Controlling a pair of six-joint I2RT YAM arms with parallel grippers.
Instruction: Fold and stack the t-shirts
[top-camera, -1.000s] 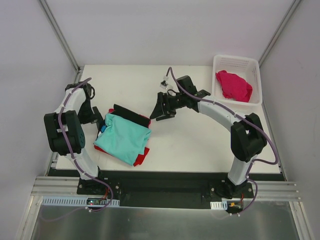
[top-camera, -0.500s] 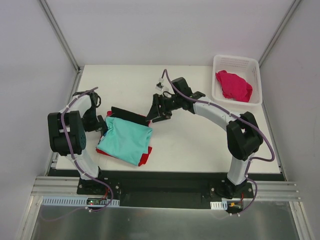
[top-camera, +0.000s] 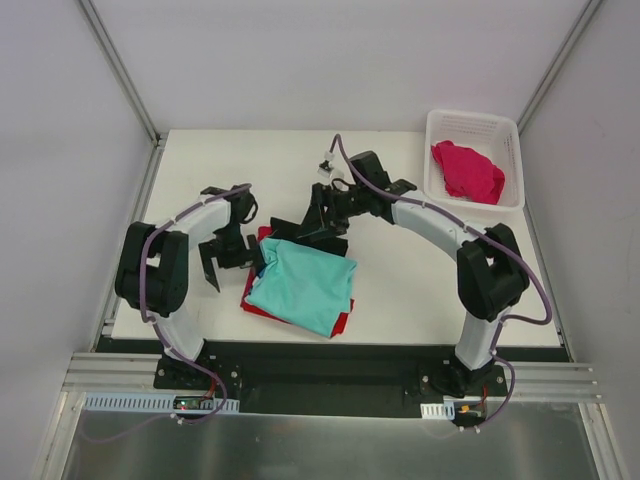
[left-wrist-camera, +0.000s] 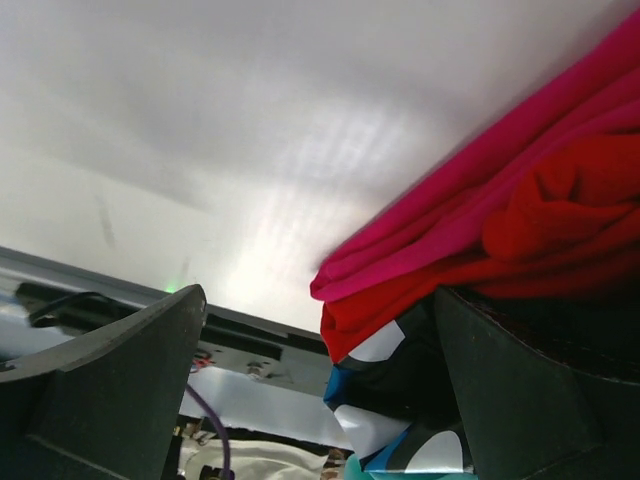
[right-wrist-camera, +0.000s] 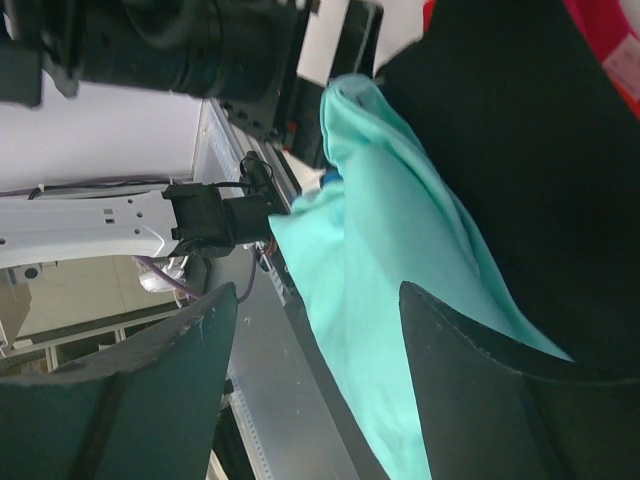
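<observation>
White table (top-camera: 420, 290), folded mint-teal t-shirt (top-camera: 305, 285), long axis left-right (right end nearer)

Left gripper (left-wrist-camera: 318, 298): dark fingers at lower left and lower right, spread wide.
Magenta-pink shirt (left-wrist-camera: 470, 220): folds, centre right.
Red shirt (left-wrist-camera: 570, 200): right edge.
Black shirt (left-wrist-camera: 400, 375), white-and-blue print: bottom.
White table (left-wrist-camera: 200, 120): upper left.

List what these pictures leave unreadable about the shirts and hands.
Top view: mint-teal shirt covers the others; folds unseen.
Left wrist view: black daisy shirt mostly behind the red shirt and a finger of the left hand.
Right wrist view: cloth fills the gap of the right hand; grip unclear.
Top view: magenta shirt in the basket, too small for detail.
</observation>
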